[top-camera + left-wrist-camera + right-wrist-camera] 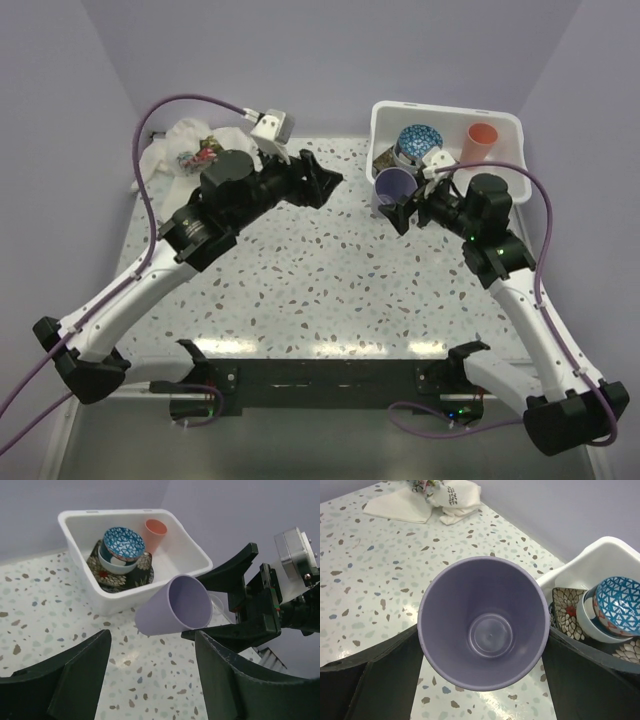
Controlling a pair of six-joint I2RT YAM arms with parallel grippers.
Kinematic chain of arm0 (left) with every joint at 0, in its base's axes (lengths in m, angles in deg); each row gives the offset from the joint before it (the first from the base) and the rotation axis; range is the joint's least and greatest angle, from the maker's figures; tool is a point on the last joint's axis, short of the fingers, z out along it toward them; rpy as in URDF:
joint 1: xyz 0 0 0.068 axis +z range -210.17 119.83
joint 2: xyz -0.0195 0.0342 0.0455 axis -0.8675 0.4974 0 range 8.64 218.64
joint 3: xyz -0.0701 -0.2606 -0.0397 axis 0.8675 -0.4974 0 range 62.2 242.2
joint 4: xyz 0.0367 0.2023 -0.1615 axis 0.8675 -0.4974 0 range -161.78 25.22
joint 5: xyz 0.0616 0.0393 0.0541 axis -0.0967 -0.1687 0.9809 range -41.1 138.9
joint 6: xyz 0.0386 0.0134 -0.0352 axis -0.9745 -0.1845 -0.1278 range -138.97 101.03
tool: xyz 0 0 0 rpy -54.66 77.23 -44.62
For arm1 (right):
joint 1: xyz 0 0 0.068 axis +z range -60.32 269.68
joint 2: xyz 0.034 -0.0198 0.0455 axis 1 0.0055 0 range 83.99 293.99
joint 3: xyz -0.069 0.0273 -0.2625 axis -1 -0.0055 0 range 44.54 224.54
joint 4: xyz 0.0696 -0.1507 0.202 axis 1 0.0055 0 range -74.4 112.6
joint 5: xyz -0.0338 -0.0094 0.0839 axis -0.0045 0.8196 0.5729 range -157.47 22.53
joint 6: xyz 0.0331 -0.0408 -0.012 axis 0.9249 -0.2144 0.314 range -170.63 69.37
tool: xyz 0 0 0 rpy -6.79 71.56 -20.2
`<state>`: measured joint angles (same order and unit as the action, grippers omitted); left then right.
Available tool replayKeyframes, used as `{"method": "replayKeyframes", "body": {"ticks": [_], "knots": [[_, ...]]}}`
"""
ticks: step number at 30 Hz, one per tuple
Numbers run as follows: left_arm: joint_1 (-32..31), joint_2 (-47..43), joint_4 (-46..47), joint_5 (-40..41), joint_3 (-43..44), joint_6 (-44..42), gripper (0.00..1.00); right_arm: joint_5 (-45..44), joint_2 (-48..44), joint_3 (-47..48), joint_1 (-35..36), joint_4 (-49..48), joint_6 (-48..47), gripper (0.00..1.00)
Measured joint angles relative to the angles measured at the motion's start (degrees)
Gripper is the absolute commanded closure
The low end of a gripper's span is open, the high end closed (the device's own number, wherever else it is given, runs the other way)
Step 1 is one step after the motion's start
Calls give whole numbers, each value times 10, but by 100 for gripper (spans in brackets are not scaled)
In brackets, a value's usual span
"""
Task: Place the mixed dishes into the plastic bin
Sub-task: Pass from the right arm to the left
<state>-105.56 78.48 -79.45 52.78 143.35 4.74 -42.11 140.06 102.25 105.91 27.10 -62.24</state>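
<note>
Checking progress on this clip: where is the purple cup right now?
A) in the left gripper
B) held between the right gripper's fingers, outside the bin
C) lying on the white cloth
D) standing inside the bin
B: the purple cup sits tilted between the fingers of the right gripper, over the table beside the plastic bin, not inside it.

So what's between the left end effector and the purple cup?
Only bare speckled tabletop: the left wrist view shows nothing else between the left end effector and the purple cup; the top view agrees.
</note>
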Motion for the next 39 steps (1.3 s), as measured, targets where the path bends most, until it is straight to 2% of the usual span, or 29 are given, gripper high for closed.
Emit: {"method": "replayKeyframes", "body": {"ticks": [4, 9, 14, 21, 24, 27, 28, 30, 31, 32, 34, 39], "knots": [[-6, 54, -53, -49, 42, 25, 28, 1, -2, 0, 18, 3, -12, 23], [-33, 115, -107, -65, 69, 38, 33, -5, -3, 0, 57, 8, -23, 23], [-45, 141, -143, -51, 75, 42, 37, -28, -2, 0, 105, 15, -33, 23], [-47, 150, -165, 10, 85, 42, 44, -66, 8, 0, 158, 18, -46, 23], [-49, 152, -170, 35, 85, 40, 53, -81, 18, 0, 177, 18, -51, 23], [-50, 158, -176, 50, 85, 37, 70, -94, 24, 0, 190, 19, -54, 23], [-50, 161, -177, 54, 85, 36, 80, -97, 26, 0, 193, 19, -55, 23], [-50, 164, -179, 68, 82, 30, 91, -108, 28, 0, 199, 24, -57, 22], [-50, 166, -181, 70, 80, 31, 100, -110, 29, 1, 201, 26, -57, 21], [-50, 168, -183, 75, 75, 31, 100, -113, 31, 2, 203, 25, -59, 11], [-51, 169, -183, 83, 71, 37, 100, -122, 33, 5, 207, 31, -59, 1], [-56, 168, -185, 125, 71, 22, 100, -129, 48, 28, 210, 49, -23, 1]]}}
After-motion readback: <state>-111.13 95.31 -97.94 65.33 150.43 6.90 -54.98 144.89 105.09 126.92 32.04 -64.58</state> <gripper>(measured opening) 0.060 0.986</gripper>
